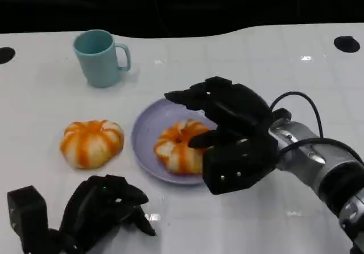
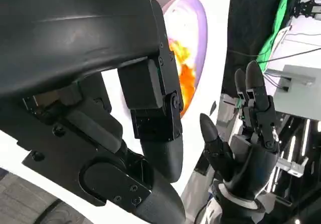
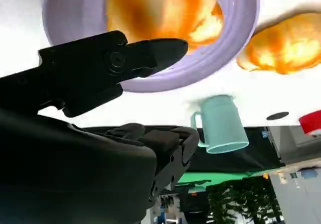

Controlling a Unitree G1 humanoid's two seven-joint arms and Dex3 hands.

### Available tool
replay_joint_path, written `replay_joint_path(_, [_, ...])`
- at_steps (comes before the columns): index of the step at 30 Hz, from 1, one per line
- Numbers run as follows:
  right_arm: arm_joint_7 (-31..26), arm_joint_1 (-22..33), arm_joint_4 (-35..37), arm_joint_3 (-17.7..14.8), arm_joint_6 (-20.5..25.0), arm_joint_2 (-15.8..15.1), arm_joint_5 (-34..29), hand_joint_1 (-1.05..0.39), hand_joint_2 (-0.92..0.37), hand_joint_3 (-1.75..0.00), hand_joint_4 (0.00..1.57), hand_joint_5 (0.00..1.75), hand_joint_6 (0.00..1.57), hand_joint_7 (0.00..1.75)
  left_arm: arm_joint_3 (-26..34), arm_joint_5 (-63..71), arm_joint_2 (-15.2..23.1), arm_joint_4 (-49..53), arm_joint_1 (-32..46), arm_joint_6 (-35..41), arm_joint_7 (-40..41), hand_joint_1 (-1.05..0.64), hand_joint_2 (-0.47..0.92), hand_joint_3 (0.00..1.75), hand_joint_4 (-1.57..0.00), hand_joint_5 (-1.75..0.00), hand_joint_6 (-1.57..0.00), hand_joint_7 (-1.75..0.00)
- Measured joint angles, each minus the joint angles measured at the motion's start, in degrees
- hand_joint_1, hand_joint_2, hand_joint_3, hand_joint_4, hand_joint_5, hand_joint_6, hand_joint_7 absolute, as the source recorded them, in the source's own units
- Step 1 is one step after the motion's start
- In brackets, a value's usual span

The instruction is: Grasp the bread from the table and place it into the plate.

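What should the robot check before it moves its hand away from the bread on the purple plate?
1. Orange-and-white striped bread lies inside the round lavender plate: ok.
2. Right hand has let go, fingers apart above the bread: ok, though contact under the fingers cannot be ruled out.
3. Second orange-and-white bread rests on the white table, apart from the plate: ok.
4. Teal mug stands upright, away from the right hand: ok.
5. Left hand holds nothing, near the table's edge: ok.

text: none legible | labels/brands: none | numbers/signs: none | surfaces checked: all plain, unmarked
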Motion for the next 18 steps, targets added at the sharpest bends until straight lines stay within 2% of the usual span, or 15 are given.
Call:
replay_joint_path(5, [1.5,1.5,-2.9,-0.1,0.5,-1.1,0.5,-0.75,-0.92,-0.19,0.01,0.38,0.22,0.00,-0.3,0.1,0.0,0.0,0.1,-0.3,0.0,-1.05,0.72,0.01,-1.57,-0.60,-1.57,-0.21])
replay_joint_path(10, [2.4,2.5,-5.9,-0.8,0.4,-3.0,1.2,-0.72,-0.92,-0.17,0.06,0.42,0.25,0.02,-0.3,0.1,0.0,0.2,0.0,-0.6,0.0,-1.05,0.72,0.00,-1.57,-0.60,-1.57,-0.21])
replay_joint_path(14, [1.7,4.9,-8.6,-1.7,-1.9,-4.4,2.0,-0.59,-0.92,-0.08,0.16,0.50,0.35,0.05,-0.1,-0.1,0.0,0.9,-0.5,-0.6,0.0,-1.05,0.72,0.00,-1.57,-0.60,-1.57,-0.20])
replay_joint_path(18, [-1.7,7.7,-10.2,-2.7,-4.8,-5.3,2.4,-0.46,-0.91,-0.04,0.27,0.56,0.45,0.08,0.0,-0.1,0.0,1.1,-0.7,-0.6,0.0,-1.05,0.73,0.01,-1.57,-0.60,-1.57,-0.21])
